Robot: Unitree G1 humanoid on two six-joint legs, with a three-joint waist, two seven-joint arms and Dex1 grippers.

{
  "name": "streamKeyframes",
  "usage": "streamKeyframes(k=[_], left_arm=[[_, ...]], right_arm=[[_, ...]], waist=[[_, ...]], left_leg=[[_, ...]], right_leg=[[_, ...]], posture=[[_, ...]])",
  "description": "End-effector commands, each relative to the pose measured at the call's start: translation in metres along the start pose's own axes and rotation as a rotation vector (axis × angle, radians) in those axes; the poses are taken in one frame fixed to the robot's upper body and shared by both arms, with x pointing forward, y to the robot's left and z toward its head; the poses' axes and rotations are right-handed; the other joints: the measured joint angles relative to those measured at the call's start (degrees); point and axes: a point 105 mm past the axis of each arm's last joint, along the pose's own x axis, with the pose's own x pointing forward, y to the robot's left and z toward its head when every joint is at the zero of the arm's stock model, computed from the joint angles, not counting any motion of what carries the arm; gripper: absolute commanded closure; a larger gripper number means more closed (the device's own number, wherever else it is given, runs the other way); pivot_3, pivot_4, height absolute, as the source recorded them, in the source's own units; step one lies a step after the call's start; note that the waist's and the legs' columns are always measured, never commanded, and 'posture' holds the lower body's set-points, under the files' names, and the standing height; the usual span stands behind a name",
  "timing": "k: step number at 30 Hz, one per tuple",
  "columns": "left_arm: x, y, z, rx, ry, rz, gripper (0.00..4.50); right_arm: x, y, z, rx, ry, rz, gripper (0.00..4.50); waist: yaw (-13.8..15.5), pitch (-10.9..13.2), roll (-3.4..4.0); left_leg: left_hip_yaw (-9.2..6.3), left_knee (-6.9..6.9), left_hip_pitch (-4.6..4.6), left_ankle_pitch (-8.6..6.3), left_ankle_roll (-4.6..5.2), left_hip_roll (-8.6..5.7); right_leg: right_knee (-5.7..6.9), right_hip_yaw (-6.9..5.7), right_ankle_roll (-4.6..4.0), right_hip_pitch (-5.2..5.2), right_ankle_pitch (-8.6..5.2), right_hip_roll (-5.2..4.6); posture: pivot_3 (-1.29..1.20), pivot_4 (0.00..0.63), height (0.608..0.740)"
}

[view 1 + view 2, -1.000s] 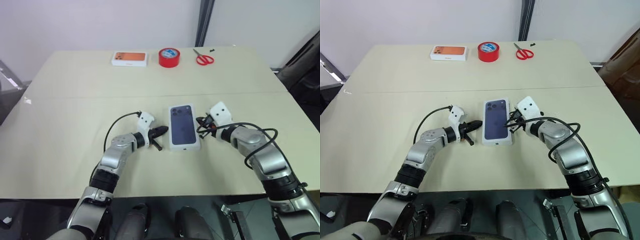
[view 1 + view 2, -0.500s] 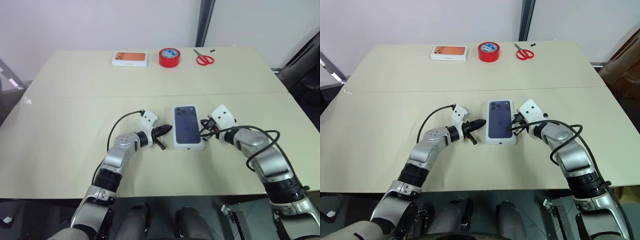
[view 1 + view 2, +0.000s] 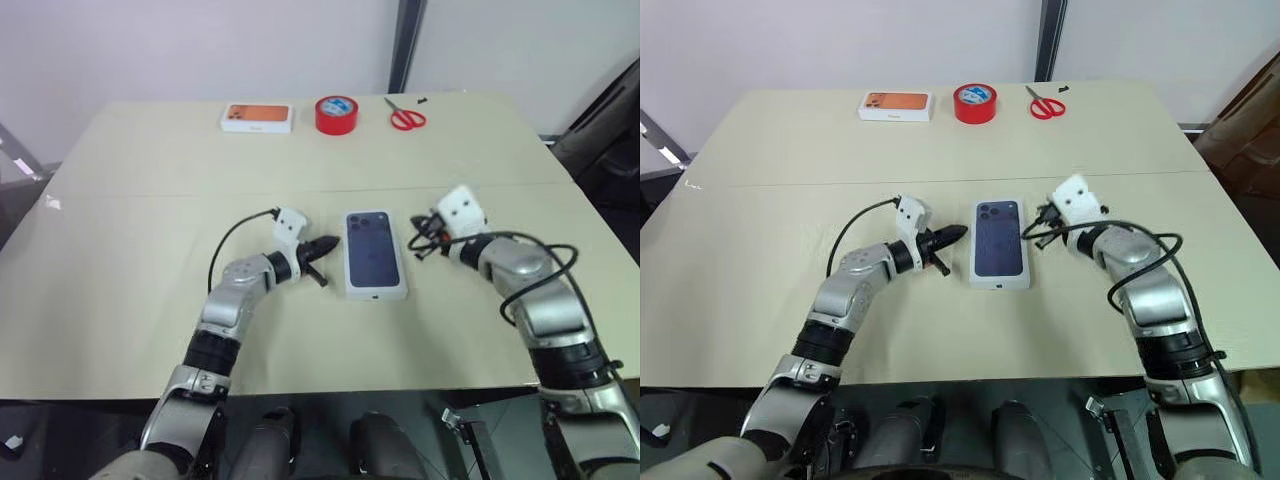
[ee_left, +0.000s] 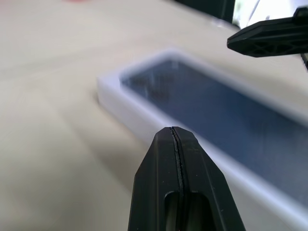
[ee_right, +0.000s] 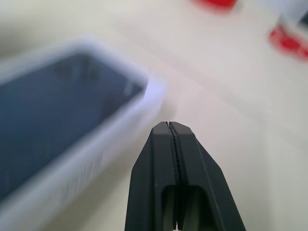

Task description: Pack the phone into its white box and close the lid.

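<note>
Lid (image 3: 375, 252) on, mid-counter (image 3: 130, 260); left end effector (image 3: 326, 243) and right end effector (image 3: 414, 243) clamped together, empty, flanking long edges, gaps both sides.

With the lid (image 3: 376, 253) shut over it, I cannot see the phone or the white box underneath. In my wrist views the lid is blurred and runs off the picture's edge. The print on the orange-pictured box (image 3: 258, 117) at the table's (image 3: 120, 250) far edge is too small to read.
</note>
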Motion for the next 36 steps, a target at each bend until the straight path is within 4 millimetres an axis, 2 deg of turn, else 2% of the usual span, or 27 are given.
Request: streamKeyframes(k=[1, 3, 5, 7, 10, 12, 14, 15, 17, 19, 23, 24, 27, 31, 36], left_arm=[[0.016, -0.012, 0.014, 0.009, -0.050, -0.038, 4.50], [0.024, -0.019, 0.004, 0.007, -0.010, -0.058, 4.50], [0.028, -0.021, -0.024, 0.049, 0.111, -0.057, 4.50], [0.025, -0.017, -0.051, 0.116, 0.232, -0.039, 4.50], [0.019, -0.010, -0.063, 0.108, 0.281, -0.014, 4.50], [0.015, -0.009, -0.059, 0.045, 0.260, -0.026, 4.50], [0.012, -0.009, -0.050, 0.013, 0.219, -0.051, 4.50], [0.011, -0.009, -0.042, 0.017, 0.184, -0.063, 4.25], [0.006, -0.008, -0.027, 0.026, 0.130, -0.080, 3.66], [0.000, -0.006, -0.012, 0.052, 0.074, -0.090, 2.70], [-0.036, 0.009, 0.019, 0.127, 0.011, -0.075, 0.70], [-0.042, 0.010, 0.020, 0.115, 0.015, -0.078, 0.70], [-0.077, 0.020, 0.023, 0.165, 0.033, -0.061, 0.70], [-0.117, 0.034, 0.015, 0.154, 0.098, -0.008, 0.70], [-0.157, 0.045, 0.004, 0.153, 0.157, 0.068, 0.70]], right_arm=[[0.000, 0.025, 0.013, -0.011, -0.069, 0.117, 4.48], [-0.002, 0.040, 0.006, -0.015, -0.046, 0.183, 4.48], [-0.004, 0.054, -0.007, -0.036, 0.013, 0.246, 4.48], [-0.008, 0.067, -0.032, -0.140, 0.130, 0.299, 4.48], [-0.010, 0.073, -0.043, -0.121, 0.178, 0.308, 4.48], [-0.008, 0.071, -0.035, -0.073, 0.148, 0.292, 4.48], [-0.006, 0.066, -0.024, 0.054, 0.109, 0.276, 4.48], [-0.005, 0.061, -0.019, 0.089, 0.086, 0.264, 4.24], [-0.005, 0.050, -0.014, 0.102, 0.056, 0.228, 3.60], [-0.005, 0.041, -0.008, 0.108, 0.026, 0.201, 2.62], [-0.014, 0.032, 0.010, 0.135, -0.059, 0.212, 0.63], [-0.016, 0.032, 0.011, 0.128, -0.066, 0.213, 0.63], [-0.026, 0.032, 0.013, 0.120, -0.109, 0.251, 0.63], [-0.043, 0.033, 0.013, 0.115, -0.135, 0.308, 0.63], [-0.066, 0.034, -0.007, 0.080, -0.055, 0.353, 0.63]], waist=[[0.0, 0.0, 0.00], [0.0, 0.0, 0.00], [-0.2, 0.0, 0.00], [-0.3, 0.0, 0.00], [-0.3, -0.2, -0.13], [-0.3, -0.2, -0.15], [-0.5, -0.2, -0.19], [-0.4, -0.2, -0.19], [-0.3, -0.2, -0.18], [-0.3, -0.2, -0.17], [-0.4, -0.2, -0.18], [-0.4, -0.2, -0.18], [-0.4, -0.2, -0.15], [-0.2, -0.1, -0.12], [0.0, -0.1, -0.12]], left_leg=[[0.00, 0.03, 0.00, 0.00, 0.00, 0.00], [0.01, 0.03, 0.00, 0.00, 0.00, -0.03], [0.02, 0.03, 0.01, 0.00, 0.01, -0.03], [0.02, 0.00, 0.02, -0.02, 0.04, -0.03], [0.00, -0.01, 0.18, -0.04, 0.08, -0.01], [0.00, -0.06, 0.39, -0.10, 0.15, 0.00], [-0.01, -0.07, 0.43, -0.10, 0.15, 0.02], [-0.01, -0.09, 0.42, -0.10, 0.15, 0.03], [-0.01, -0.09, 0.38, -0.10, 0.14, 0.03], [-0.01, -0.06, 0.24, -0.09, 0.13, 0.01], [-0.01, -0.06, 0.04, 0.05, -0.12, 0.02], [-0.01, -0.08, 0.03, 0.06, -0.13, 0.02], [-0.01, -0.12, 0.04, 0.05, -0.11, 0.02], [-0.02, -0.11, 0.05, -0.07, 0.10, 0.02], [-0.03, -0.10, 0.05, -0.12, 0.18, 0.02]], right_leg=[[0.00, 0.00, 0.00, 0.01, 0.00, -0.01], [-0.01, 0.00, 0.01, 0.03, 0.00, -0.02], [0.00, 0.01, 0.01, 0.02, 0.00, -0.02], [0.01, 0.01, 0.01, 0.00, 0.00, 0.00], [0.04, 0.02, 0.01, 0.15, 0.00, 0.02], [0.01, 0.04, 0.01, 0.33, -0.01, 0.02], [0.00, 0.05, 0.01, 0.36, -0.01, 0.03], [0.00, 0.06, 0.01, 0.35, -0.01, 0.04], [0.00, 0.07, 0.01, 0.28, -0.01, 0.04], [0.01, 0.07, 0.00, 0.15, 0.00, 0.02], [0.04, 0.08, -0.01, -0.08, 0.00, 0.02], [0.04, 0.08, -0.01, -0.10, 0.00, 0.02], [0.01, 0.09, -0.01, -0.08, 0.00, 0.01], [0.00, 0.08, -0.01, -0.05, 0.00, -0.01], [-0.03, 0.06, -0.01, -0.01, 0.00, -0.06]], posture=[[0.00, 0.150, 0.734], [0.00, 0.150, 0.734], [0.00, 0.150, 0.734], [0.00, 0.150, 0.734], [0.00, 0.150, 0.734], [0.00, 0.150, 0.734], [0.00, 0.150, 0.734], [0.00, 0.150, 0.734], [0.00, 0.150, 0.734], [0.00, 0.150, 0.734], [0.00, 0.150, 0.734], [0.00, 0.150, 0.734], [0.00, 0.150, 0.734], [0.00, 0.150, 0.734], [0.00, 0.150, 0.734]])
